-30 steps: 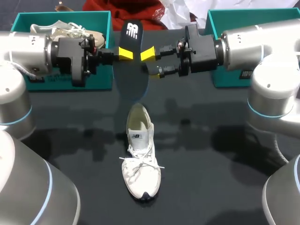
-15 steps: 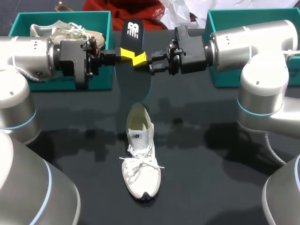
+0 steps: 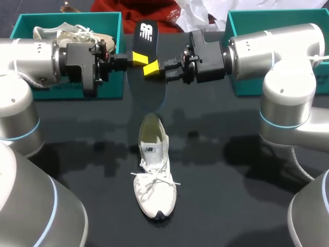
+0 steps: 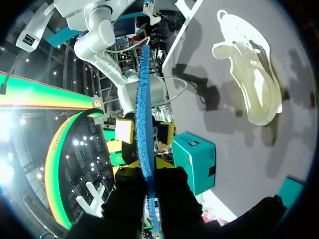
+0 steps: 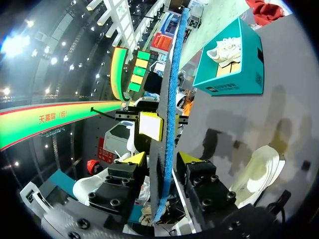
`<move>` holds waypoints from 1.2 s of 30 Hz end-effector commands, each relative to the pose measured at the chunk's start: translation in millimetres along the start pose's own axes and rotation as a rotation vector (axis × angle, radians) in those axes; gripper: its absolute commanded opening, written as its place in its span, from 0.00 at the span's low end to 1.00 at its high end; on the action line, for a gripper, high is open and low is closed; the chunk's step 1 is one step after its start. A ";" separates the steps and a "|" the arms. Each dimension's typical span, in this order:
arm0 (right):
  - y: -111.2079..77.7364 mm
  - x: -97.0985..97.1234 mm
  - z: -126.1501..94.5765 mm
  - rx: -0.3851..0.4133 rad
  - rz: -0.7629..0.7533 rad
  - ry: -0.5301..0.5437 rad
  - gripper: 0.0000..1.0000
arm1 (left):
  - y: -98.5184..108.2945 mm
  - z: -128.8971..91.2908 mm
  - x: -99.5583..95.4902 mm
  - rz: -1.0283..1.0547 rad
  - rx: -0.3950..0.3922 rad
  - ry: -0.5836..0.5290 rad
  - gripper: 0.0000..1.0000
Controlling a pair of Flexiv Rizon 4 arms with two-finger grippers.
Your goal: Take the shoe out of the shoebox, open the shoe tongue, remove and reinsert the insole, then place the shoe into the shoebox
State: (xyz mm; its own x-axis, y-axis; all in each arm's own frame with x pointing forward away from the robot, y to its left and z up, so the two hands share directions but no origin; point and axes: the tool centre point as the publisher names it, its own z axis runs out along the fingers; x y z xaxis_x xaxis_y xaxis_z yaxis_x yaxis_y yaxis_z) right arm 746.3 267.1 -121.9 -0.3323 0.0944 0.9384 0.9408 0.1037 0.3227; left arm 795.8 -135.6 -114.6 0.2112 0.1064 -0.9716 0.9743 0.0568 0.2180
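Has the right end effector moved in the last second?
Yes. In the head view the right end effector has shifted left, away from the right-hand shoebox, and closed in on the insole.

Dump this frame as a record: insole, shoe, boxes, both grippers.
insole: out of the shoe, held upright in the air above the table
left gripper: shut on insole
right gripper: open, straddling insole
shoe: on table, standing on its sole, laced, toe toward the robot, untouched
left box: holds a second shoe
right box: inside not visible
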 end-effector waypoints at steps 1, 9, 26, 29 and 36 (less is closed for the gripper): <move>1.2 -0.4 4.2 0.004 0.000 0.000 0.35 | 0.3 2.8 0.9 0.005 -0.002 -0.001 0.00; 0.1 -2.8 6.7 0.014 0.001 0.005 0.08 | -0.8 3.4 1.2 0.015 -0.009 -0.001 0.00; -6.5 -9.1 -5.3 -0.007 -0.009 0.009 0.00 | -11.6 -17.9 6.7 0.003 -0.016 0.064 1.00; -6.5 -10.9 -12.2 -0.013 -0.010 0.007 0.00 | -15.1 -32.4 9.3 -0.020 -0.017 0.104 1.00; -1.7 -16.0 -19.5 -0.033 0.038 -0.040 0.00 | -15.6 -44.0 13.3 -0.027 -0.034 0.150 1.00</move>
State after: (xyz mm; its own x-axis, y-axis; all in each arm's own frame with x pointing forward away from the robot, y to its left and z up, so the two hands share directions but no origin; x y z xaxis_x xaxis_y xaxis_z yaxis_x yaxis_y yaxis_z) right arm 757.0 246.9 -139.3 -0.2995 0.1149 0.9472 0.9536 0.0682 0.2932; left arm 786.1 -96.5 -129.5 0.1679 0.2461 -0.9546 0.9766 0.0904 0.1951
